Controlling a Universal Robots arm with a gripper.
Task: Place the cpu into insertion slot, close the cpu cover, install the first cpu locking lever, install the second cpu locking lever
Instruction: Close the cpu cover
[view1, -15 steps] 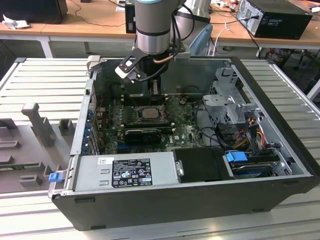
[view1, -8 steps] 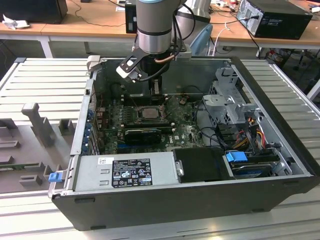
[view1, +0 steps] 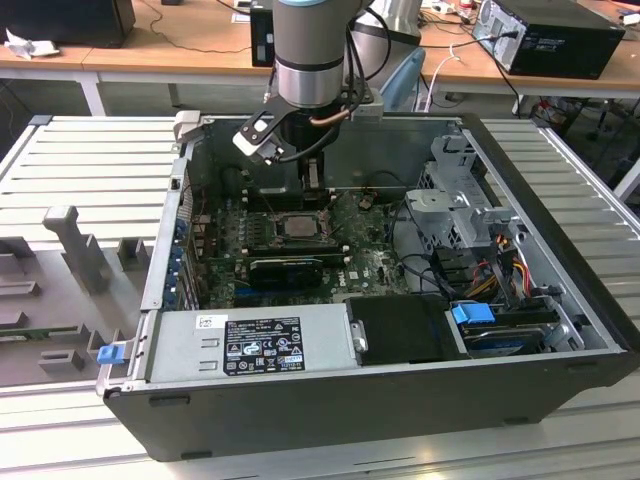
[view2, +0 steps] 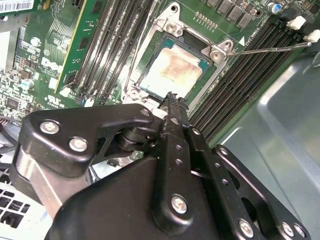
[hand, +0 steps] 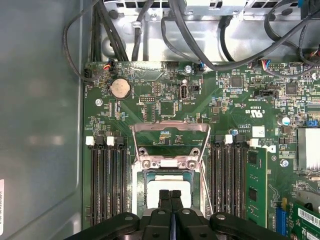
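Observation:
The cpu (view2: 172, 70) lies flat in the insertion slot (hand: 142, 176), its pale metal top showing in both wrist views; it also shows as the cpu (hand: 150, 192) and, in the exterior view, the cpu (view1: 298, 226). In the first wrist view the cpu cover (hand: 170, 129) is a silvery frame tilted up from its hinge, away from the chip. My gripper (hand: 170, 194) hangs just above the chip's edge, fingers pressed together with nothing between them. The same gripper (view2: 172, 97) sits over the socket's rim. A thin locking lever (view2: 270, 48) sticks out sideways over the memory slots.
Long black memory slots (hand: 107, 185) flank the socket on both sides. A memory module stands in front of the socket in the exterior view. Cables (hand: 150, 30) and the case wall (hand: 40, 125) hem in the board. Drive cages (view1: 460, 210) stand at the exterior view's right.

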